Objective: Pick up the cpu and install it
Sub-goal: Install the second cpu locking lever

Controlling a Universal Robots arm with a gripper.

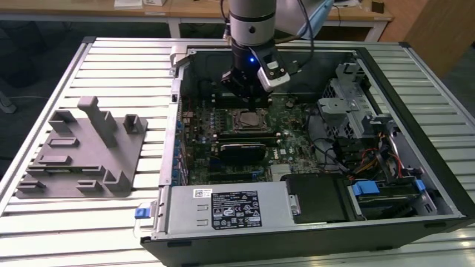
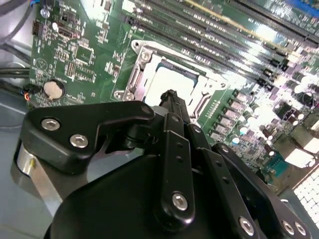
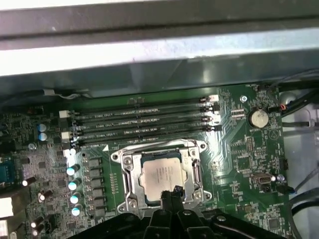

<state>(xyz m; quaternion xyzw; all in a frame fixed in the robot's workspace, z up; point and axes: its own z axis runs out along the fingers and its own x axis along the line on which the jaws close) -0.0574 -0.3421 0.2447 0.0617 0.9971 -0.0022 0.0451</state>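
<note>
cpu (image 3: pixel 162 174) seated in socket (image 3: pixel 127 174) | gripper (image 3: pixel 169 195) pinched shut, empty, just above | we fear scraping the chip

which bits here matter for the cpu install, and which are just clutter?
Job:
- cpu, sitting in the socket on the motherboard
- gripper, just above the cpu's edge, holding nothing

Clutter:
- grey fixture on the slatted table, at the exterior view's left
- RAM slots
- coin cell
- power supply

silver cpu (image 3: pixel 162 175), apparently seated flat in socket
</note>
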